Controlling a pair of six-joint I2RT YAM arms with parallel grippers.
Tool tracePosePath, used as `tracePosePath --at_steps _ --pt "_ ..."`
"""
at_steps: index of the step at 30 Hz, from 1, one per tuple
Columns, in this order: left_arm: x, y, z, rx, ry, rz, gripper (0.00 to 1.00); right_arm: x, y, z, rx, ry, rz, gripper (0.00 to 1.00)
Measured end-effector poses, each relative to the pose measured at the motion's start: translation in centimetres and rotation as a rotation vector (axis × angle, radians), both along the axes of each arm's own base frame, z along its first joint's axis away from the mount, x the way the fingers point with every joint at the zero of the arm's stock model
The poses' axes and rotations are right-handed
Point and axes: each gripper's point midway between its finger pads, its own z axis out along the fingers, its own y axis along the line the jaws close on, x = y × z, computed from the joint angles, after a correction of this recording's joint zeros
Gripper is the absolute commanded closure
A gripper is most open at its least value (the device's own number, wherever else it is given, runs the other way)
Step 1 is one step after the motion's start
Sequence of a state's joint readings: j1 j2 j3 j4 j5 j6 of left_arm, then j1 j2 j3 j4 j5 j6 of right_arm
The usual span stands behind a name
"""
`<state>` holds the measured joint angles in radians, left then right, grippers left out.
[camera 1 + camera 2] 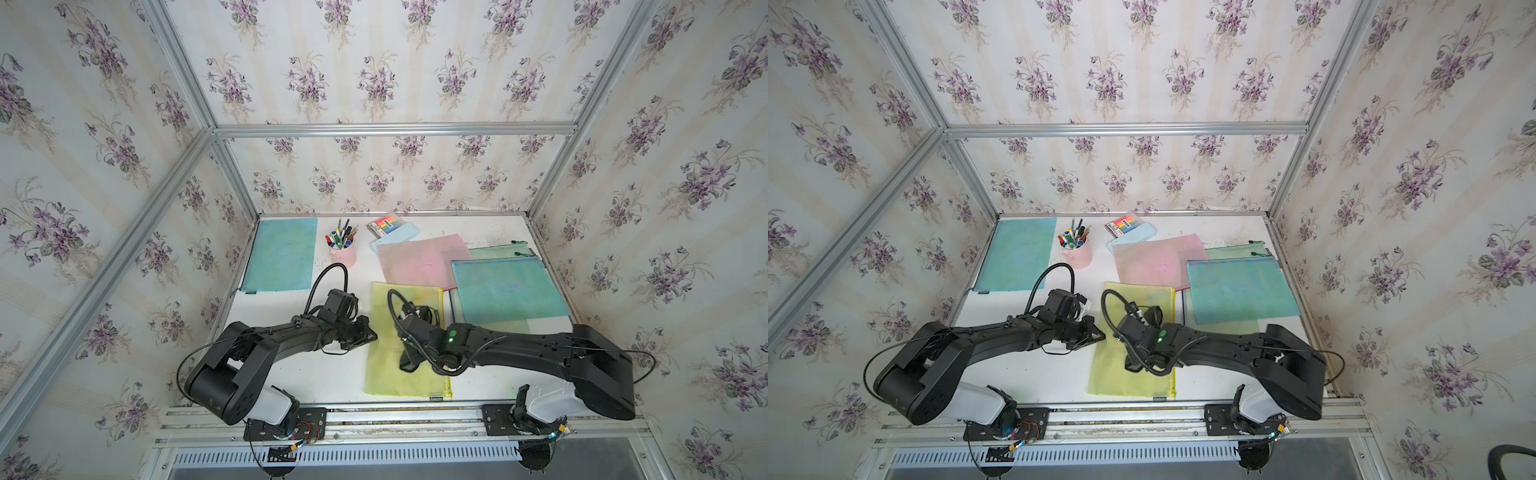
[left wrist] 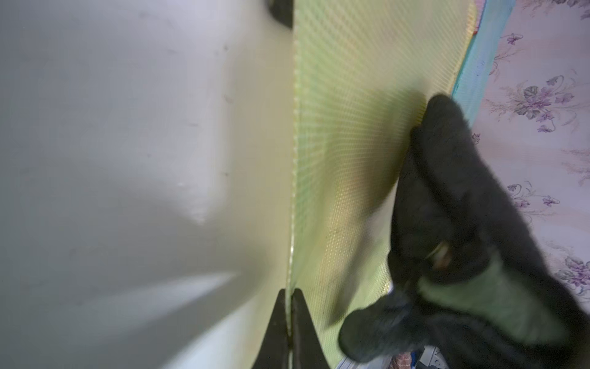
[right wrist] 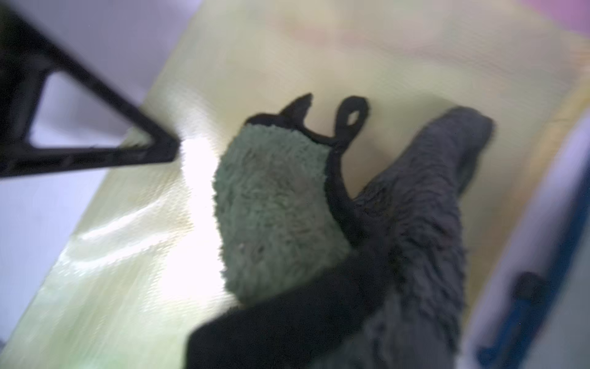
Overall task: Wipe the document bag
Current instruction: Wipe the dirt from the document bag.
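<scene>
- Your right gripper (image 1: 408,358) is closed on a dark cloth (image 3: 281,207), resting on the yellow bag (image 1: 409,386).
- Your left gripper (image 2: 289,319) pinches that bag's side edge, fingers shut.
- Bag lies flat, front-centre on the table (image 1: 324,374).

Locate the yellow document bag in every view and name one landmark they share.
Top view: yellow document bag lies on the table, near the front edge.
Top view: same spot.
Left wrist: the mesh sheet beside the dark cloth.
Right wrist: the blurred yellow surface under the cloth.
Landmark: left gripper pinching the bag's edge, in all four.
</scene>
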<state>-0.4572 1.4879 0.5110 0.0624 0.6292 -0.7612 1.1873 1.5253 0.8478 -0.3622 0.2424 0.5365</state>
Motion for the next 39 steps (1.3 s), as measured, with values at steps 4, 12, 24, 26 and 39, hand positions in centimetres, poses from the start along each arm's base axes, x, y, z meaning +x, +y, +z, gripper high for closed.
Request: tracePosePath --at_steps 4,12,24,26,39 --pt "0.3 -0.3 -0.4 -0.027 0.012 0.032 1.0 -3.9 4.6 -3.0 -0.041 0.048 0.161 0.86" --pt "1.2 -1.0 0.6 -0.064 -0.004 0.028 1.0 -2.9 -0.6 -3.3 0.0 0.06 -0.017 0.85" --pt "1.2 -0.9 -0.1 -0.044 0.008 0.005 0.75 -2.6 -8.6 -3.7 -0.086 0.102 -0.212 0.85" --pt "1.4 -1.0 0.2 -0.046 -0.006 -0.001 0.74 -2.6 -8.7 -4.1 -0.106 0.105 -0.21 0.85" --pt "1.3 -0.8 0.4 -0.012 -0.024 -0.037 1.0 -1.7 -6.8 -3.2 -0.171 0.096 -0.148 0.85"
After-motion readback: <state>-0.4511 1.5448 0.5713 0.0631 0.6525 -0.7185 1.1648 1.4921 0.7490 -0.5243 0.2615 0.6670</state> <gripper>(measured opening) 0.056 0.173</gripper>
